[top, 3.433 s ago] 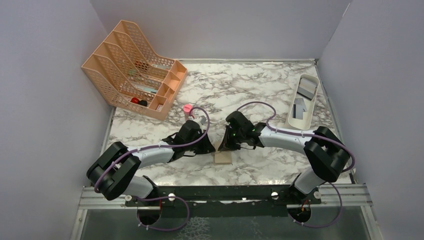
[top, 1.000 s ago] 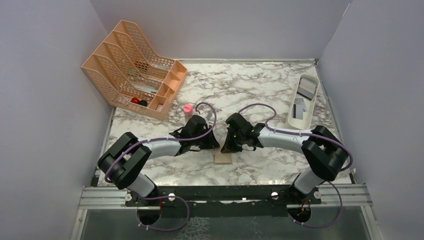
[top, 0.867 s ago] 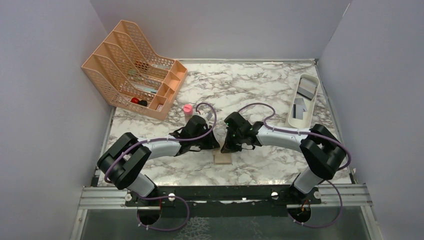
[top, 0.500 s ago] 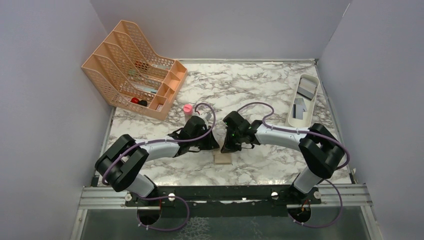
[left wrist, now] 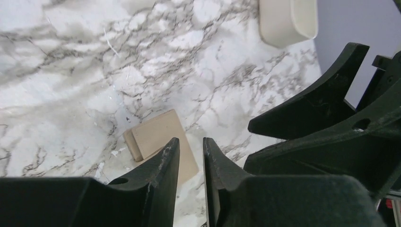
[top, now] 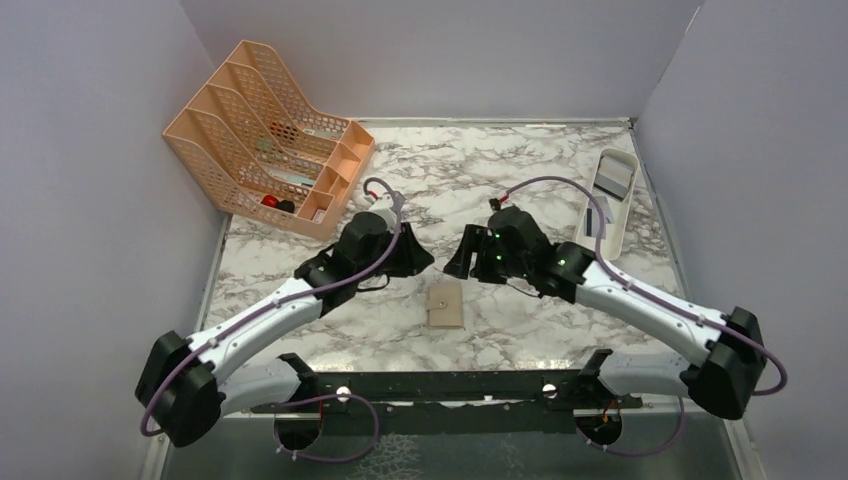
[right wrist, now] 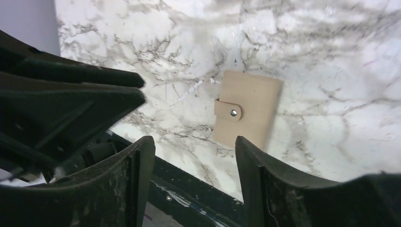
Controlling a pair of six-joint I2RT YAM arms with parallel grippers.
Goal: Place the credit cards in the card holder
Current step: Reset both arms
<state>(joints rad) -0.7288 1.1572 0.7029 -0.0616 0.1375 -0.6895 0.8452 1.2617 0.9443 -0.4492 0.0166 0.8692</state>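
Note:
The tan card holder (top: pixel 445 306) lies folded flat on the marble table, its snap tab (right wrist: pixel 228 112) fastened. It also shows in the left wrist view, the card holder (left wrist: pixel 156 136) partly behind my fingers. Both grippers hang above it, tips facing each other. The left gripper (top: pixel 424 264) stands a little open, a narrow gap between its jaws and nothing in it. The right gripper (top: pixel 456 268) is wide open and empty. Greyish credit cards (top: pixel 616 179) lie in the long white tray (top: pixel 627 225) at the far right.
A peach mesh file rack (top: pixel 262 135) holding small items stands at the back left. The white tray's near end (left wrist: pixel 287 19) shows in the left wrist view. Grey walls close in the table on three sides. The black base rail (top: pixel 450 385) runs along the near edge.
Both arms have lifted up and away from the card holder, which stays flat on the table. Both grippers have gone from shut to open, the right one wider.

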